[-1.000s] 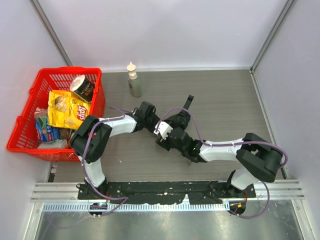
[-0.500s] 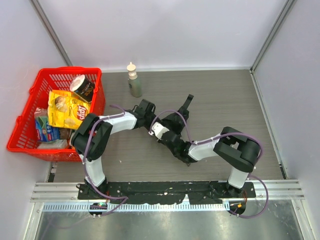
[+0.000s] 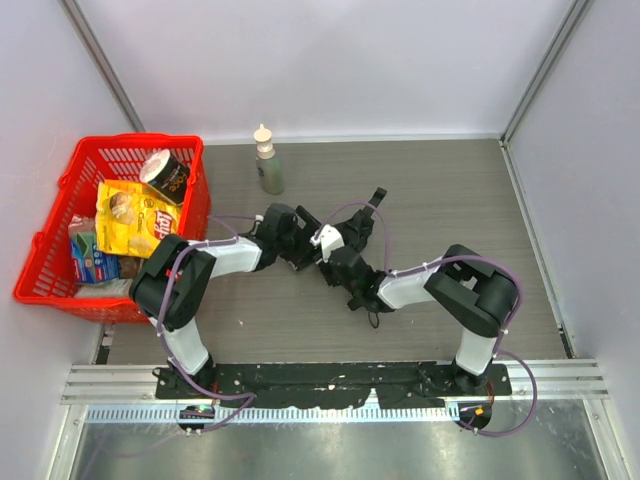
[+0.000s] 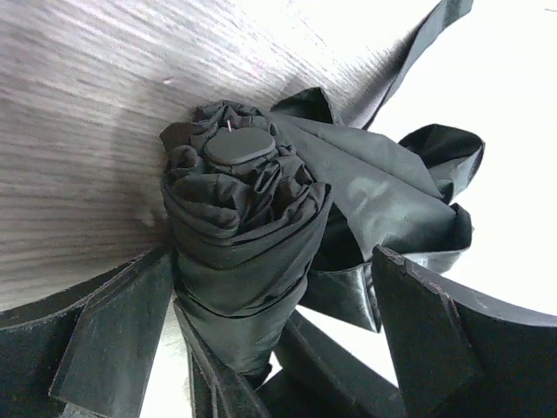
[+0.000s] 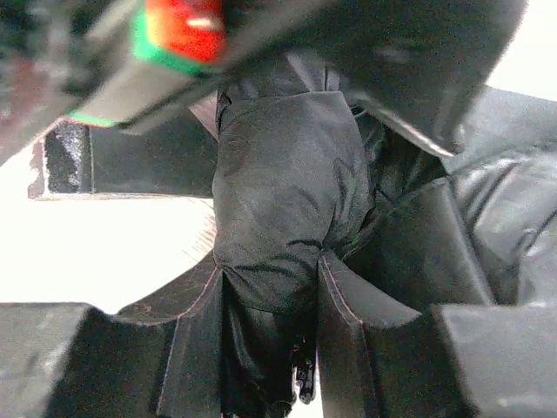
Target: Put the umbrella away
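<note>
Top view: the umbrella lies on the table at the centre of the frame, between the two claws. It is partly furled, with a narrow black end pointing to the upper right.

Left claw: jaws stand wide. In the left wrist view the rolled bundle rests against the finger at lower left, while the finger at lower right stands apart from the fabric. The bundle's round end cap faces the camera, and loose folds trail to the right.

Right claw: jaws are narrow and hold the umbrella. In the right wrist view both fingers press the dark fabric, which bulges above them.

Change against the frame a second earlier:
- The right arm is folded tighter. Its elbow sits further left and higher in the top view.
- The right claw is in much the same place, close against the left claw.
- The left arm has its elbow slightly lower and further left.
- The umbrella is in much the same central spot.

The red basket at upper left and the bottle near the rear wall stand as before.
</note>
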Robot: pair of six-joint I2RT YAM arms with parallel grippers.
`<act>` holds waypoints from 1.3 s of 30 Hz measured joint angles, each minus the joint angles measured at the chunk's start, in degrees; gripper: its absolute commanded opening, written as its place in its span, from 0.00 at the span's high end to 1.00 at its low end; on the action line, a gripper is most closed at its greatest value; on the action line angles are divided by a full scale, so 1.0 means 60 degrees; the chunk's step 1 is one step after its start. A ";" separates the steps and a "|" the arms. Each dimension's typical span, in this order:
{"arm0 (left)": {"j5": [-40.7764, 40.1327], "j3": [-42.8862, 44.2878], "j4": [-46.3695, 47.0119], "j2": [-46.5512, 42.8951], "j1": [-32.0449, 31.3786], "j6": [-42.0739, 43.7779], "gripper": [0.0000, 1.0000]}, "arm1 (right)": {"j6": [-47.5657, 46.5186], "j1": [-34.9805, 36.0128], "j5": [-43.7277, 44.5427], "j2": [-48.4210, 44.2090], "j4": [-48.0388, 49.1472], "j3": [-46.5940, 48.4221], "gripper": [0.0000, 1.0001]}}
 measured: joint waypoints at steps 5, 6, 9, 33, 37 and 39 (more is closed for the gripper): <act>0.0189 -0.0641 0.1126 -0.0153 0.0222 0.0288 0.00 | 0.1166 -0.0940 -0.1960 0.0066 0.0750 -0.0233 0.99; 0.0259 -0.0758 0.1362 -0.0153 0.0266 0.0295 0.00 | 0.1424 -0.1162 -0.2433 0.0127 0.0933 -0.0240 0.99; 0.0426 -0.1060 0.2014 -0.0153 0.0361 0.0317 0.00 | 0.2204 -0.1825 -0.3836 0.0397 0.1406 -0.0193 0.99; -0.0098 0.0386 -0.0018 0.0255 0.0495 0.0962 0.00 | 0.8914 -0.4798 -1.0557 0.3162 0.4717 0.0612 0.99; -0.0113 0.0521 -0.0033 0.0328 0.0532 0.1268 0.00 | 0.9009 -0.4805 -1.0757 0.3184 0.4564 0.0710 0.99; -0.0208 0.0521 -0.0051 0.0284 0.0532 0.1545 0.00 | 0.9001 -0.4809 -1.0819 0.3184 0.4419 0.0776 0.99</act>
